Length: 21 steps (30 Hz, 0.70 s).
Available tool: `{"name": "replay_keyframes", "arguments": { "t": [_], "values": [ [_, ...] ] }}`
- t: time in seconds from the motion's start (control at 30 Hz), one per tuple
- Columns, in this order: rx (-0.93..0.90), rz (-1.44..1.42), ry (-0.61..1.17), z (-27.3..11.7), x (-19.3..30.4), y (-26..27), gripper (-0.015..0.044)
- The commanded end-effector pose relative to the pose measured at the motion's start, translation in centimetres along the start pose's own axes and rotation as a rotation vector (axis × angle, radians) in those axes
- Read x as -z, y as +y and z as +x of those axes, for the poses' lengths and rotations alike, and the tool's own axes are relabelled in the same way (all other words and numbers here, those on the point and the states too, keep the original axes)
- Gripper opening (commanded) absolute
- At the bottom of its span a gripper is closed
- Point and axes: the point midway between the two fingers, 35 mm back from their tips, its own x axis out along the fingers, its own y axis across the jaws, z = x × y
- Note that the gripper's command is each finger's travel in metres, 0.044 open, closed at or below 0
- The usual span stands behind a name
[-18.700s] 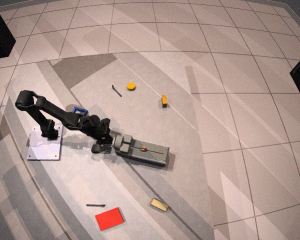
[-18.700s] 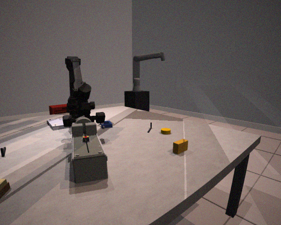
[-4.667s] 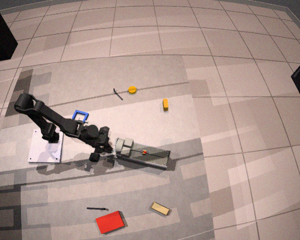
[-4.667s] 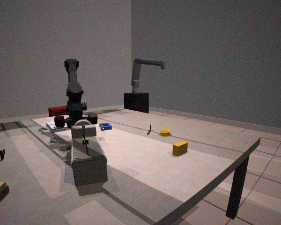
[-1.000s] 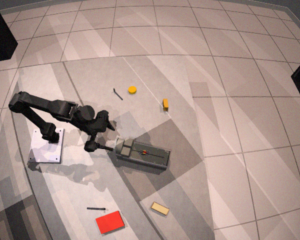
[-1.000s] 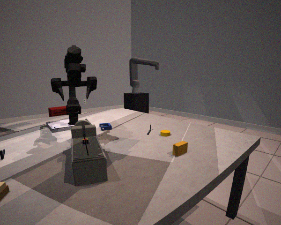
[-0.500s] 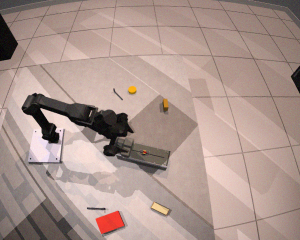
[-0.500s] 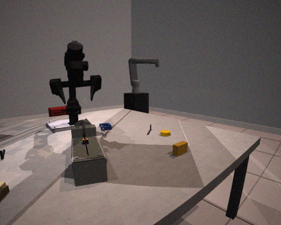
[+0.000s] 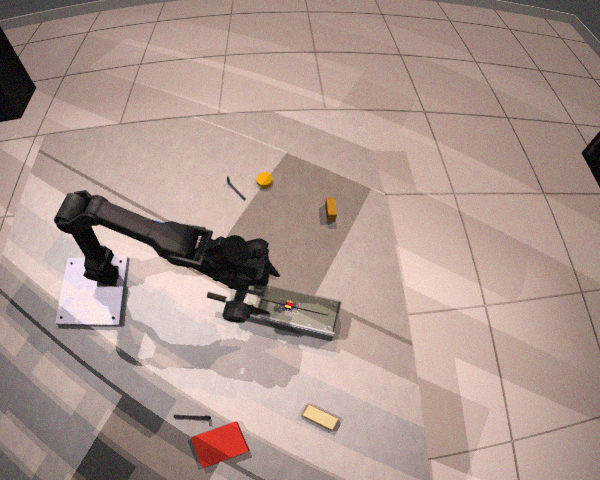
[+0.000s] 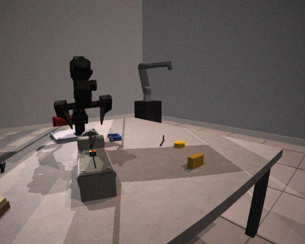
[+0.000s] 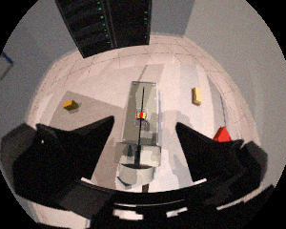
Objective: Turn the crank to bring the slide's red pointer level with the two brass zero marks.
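The grey machine (image 9: 316, 323) (image 10: 98, 186) (image 11: 150, 95) has a long box with a dark slot along its top. Its red pointer (image 9: 289, 304) (image 10: 92, 151) (image 11: 141, 114) sits between the small yellow brass marks and looks about level with them; the exact match is too small to tell. The dark crank handle (image 9: 216, 296) sticks out at the end toward the arm's base; the wrist view shows only a bit of it, and it is hidden in the exterior view. My gripper (image 9: 272, 292) (image 10: 86, 125) (image 11: 146, 122) is wide open and empty above the machine, clear of the handle.
A red block (image 9: 220, 444) (image 11: 222, 135) and a cream block (image 9: 320, 416) (image 11: 196, 96) lie on one side. An orange block (image 9: 331, 209) (image 10: 195, 161), a yellow disc (image 9: 264, 179) (image 10: 179, 144) and a thin black tool (image 9: 235, 188) lie on the other. A blue frame (image 10: 116, 139) lies near the base.
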Motion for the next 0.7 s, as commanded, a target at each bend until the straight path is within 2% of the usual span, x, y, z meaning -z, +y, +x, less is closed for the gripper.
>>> {"name": "replay_keyframes", "arguments": {
  "t": [0.0, 0.67],
  "values": [
    [-0.004, 0.006, 0.021, 1.48, 1.73, -0.07, 0.044],
    [-0.004, 0.006, 0.021, 1.21, 1.38, -0.05, 0.044]
  ]
}}
